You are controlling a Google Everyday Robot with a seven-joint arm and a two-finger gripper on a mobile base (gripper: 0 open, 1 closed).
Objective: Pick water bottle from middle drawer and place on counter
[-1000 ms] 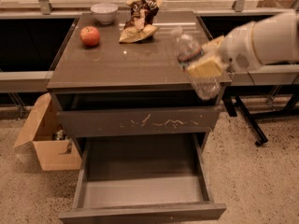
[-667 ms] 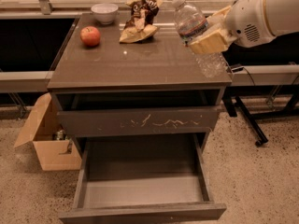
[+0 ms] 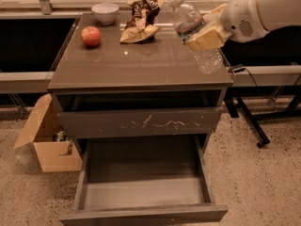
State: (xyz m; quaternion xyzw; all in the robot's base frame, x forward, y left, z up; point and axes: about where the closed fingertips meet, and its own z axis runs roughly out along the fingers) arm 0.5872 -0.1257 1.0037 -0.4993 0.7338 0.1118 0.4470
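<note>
My gripper point(image 3: 203, 34) comes in from the upper right and is shut on the water bottle point(image 3: 186, 18), a clear plastic bottle with a white cap and a dark label band. It holds the bottle tilted, cap up and to the left, above the right side of the counter point(image 3: 136, 62). The bottle's lower end hangs just inside the counter's right edge. The middle drawer point(image 3: 143, 192) stands pulled open below, and its grey floor holds nothing I can see.
On the counter are a red apple point(image 3: 91, 36), a white bowl point(image 3: 105, 12) and a crumpled snack bag point(image 3: 141, 20). The drawer front with pale scratch marks point(image 3: 141, 123) is above the open drawer. An open cardboard box point(image 3: 44, 138) stands on the floor at left.
My gripper has lifted the bottle up and to the left, still above the counter's right side. The bottle is now higher.
</note>
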